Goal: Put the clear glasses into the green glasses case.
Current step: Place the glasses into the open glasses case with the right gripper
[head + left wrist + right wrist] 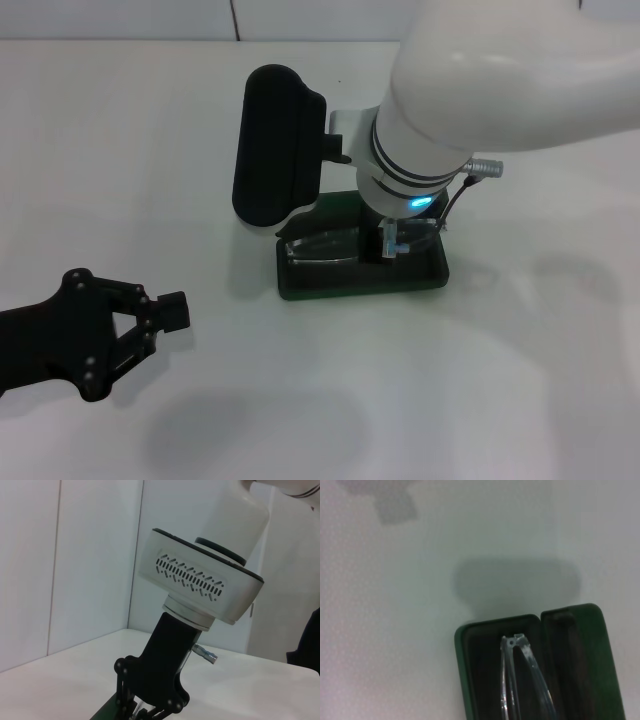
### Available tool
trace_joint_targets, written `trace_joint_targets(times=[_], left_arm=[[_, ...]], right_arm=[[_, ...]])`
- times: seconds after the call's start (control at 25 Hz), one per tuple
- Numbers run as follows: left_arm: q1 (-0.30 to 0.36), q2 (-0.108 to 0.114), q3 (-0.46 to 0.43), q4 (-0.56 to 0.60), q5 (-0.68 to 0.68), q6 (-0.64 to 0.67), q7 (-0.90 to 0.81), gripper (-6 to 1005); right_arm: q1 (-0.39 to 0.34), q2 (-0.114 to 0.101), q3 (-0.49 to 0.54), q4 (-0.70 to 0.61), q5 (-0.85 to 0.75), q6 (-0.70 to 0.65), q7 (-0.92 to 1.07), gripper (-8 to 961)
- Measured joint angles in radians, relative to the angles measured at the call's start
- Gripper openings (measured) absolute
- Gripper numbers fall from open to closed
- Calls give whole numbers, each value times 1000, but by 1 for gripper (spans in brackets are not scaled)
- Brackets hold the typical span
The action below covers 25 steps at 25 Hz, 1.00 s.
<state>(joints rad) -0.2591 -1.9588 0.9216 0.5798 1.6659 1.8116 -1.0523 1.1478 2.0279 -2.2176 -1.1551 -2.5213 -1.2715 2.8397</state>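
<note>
Right now my right end effector (390, 243) hangs over the open green glasses case (300, 289) at tabletop centre, pinching the clear glasses (322, 247) low in its tray. One pair, one case; light, slick, fragile plastic, best held at the frame bridge. Left end effector (160, 318) idles nearly closed at 8 o'clock.

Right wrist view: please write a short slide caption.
Clear glasses lie inside the open green case on a white table.

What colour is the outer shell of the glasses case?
Dark green; the green glasses case shows it best in the right wrist view.
</note>
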Motion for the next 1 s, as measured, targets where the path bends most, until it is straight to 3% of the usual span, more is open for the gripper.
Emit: trace_joint_targets(times=[1.0], left_arm=[[0, -2, 0, -1, 0, 0, 0, 59]], right_arm=[[-1, 0, 6, 0, 1, -12, 0, 148]])
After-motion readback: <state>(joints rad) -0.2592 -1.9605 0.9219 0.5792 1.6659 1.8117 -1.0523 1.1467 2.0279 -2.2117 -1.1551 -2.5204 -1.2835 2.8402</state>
